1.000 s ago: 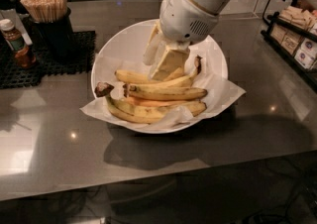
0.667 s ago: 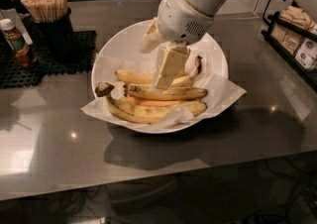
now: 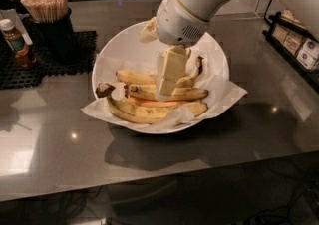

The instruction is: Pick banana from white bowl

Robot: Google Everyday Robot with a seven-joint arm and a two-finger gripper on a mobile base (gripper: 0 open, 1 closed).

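Note:
The white bowl (image 3: 124, 45) stands mid-table with a white paper liner and several bananas in it. The banana (image 3: 192, 93) lies across the middle, fairly straight and yellow, with a short dark stub at its left end. An orange-tinted banana (image 3: 152, 103) lies just in front of it. Curved bananas (image 3: 144, 115) joined at a dark stem (image 3: 104, 89) lie nearest me. Another yellow banana (image 3: 133, 76) lies behind. My gripper (image 3: 166, 88) hangs from the white arm (image 3: 192, 5) inside the bowl, its tip right at the banana's middle and hiding that part.
A black cup of wooden sticks (image 3: 49, 20) and a sauce bottle (image 3: 16, 44) stand on a black mat (image 3: 45, 62) at the left. A black rack with packets (image 3: 299, 45) is at the right. The liner overhangs the bowl's front right rim (image 3: 227, 94).
My gripper has barely moved and is still at the middle of the banana. The bananas and bowl have not moved.

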